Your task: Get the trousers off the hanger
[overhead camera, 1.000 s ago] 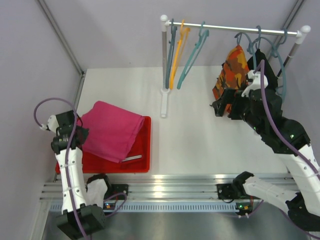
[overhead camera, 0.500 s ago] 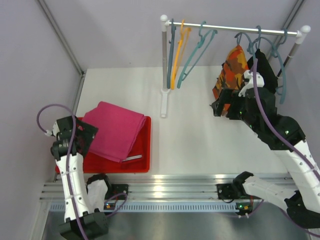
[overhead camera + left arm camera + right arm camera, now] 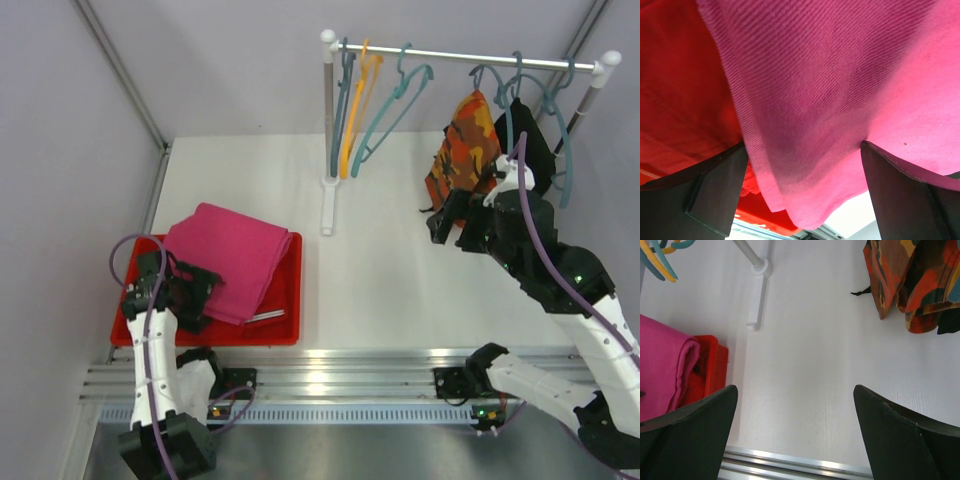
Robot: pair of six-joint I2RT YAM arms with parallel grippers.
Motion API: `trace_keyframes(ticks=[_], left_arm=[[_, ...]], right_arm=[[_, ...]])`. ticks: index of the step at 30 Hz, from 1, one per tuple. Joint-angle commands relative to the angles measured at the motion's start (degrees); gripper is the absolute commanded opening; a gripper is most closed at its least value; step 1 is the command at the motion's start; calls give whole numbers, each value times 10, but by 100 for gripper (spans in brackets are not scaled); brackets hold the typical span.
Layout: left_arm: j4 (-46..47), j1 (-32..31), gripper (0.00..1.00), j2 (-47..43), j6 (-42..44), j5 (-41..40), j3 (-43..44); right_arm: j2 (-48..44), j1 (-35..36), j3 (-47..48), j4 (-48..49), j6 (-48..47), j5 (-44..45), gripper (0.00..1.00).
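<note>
The left hand is held low over the near-left corner of a shallow red plastic tray, its fingers spread wide. A fold of the magenta pink cloth trousers hangs loosely between them and is not pinched. The left arm is folded steeply upward from its base at the near edge of the white counter.

The right hand is raised over the far right of the counter, with its jaws fully apart and nothing between them. It is pointed towards the bare counter beside the orange camouflage cloth trousers, which are draped on a teal plastic hanger and lie just beyond the fingertips. Plain black cloth trousers are hung just beside them on the metal rail.

Further teal hangers and an orange plastic hanger are hung at the rail's left end, beside its white post.

In the left wrist view a red surface is seen under the pink fold; whether it is cloth or tray cannot be told. The rail and both hung garments are shown together only from above.
</note>
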Motion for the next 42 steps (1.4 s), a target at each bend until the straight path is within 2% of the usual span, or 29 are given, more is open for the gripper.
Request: trace_keyframes(ticks=[1, 6, 7, 10, 14, 16, 17, 20, 21, 29, 37, 39, 42], left_arm=[[52, -3, 98, -4, -16, 27, -17], [89, -2, 91, -15, -10, 21, -20], [95, -2, 86, -14, -11, 22, -19], [116, -2, 81, -11, -9, 17, -23], [144, -3, 79, -12, -16, 22, -56], [161, -2, 70, -19, -18, 25, -75], [165, -2, 55, -21, -18, 23, -79], [167, -2, 28, -28, -10, 7, -79], [161, -2, 0, -30, -9, 0, -75], [88, -2, 0, -31, 26, -97, 31], [-45, -16, 0, -32, 32, -249, 169], [-55, -29, 0, -41, 20, -259, 174], [-43, -37, 0, -54, 19, -214, 138]], right_arm=[[-7, 0, -4, 9, 13, -2, 100], [-1, 0, -4, 12, 8, -4, 100], [-1, 1, -4, 14, 8, -7, 100], [1, 0, -6, 16, 7, -4, 100], [1, 1, -10, 17, 7, -2, 100], [1, 0, -11, 17, 8, 0, 100], [2, 0, -10, 17, 8, 0, 100], [3, 0, -8, 17, 7, 0, 100], [3, 0, -7, 17, 7, 0, 100], [3, 0, -10, 19, 10, -4, 99], [-2, 0, -4, 15, 13, -6, 98], [-3, 0, -1, 11, 12, -8, 98], [-4, 0, 1, 5, 11, -6, 97]])
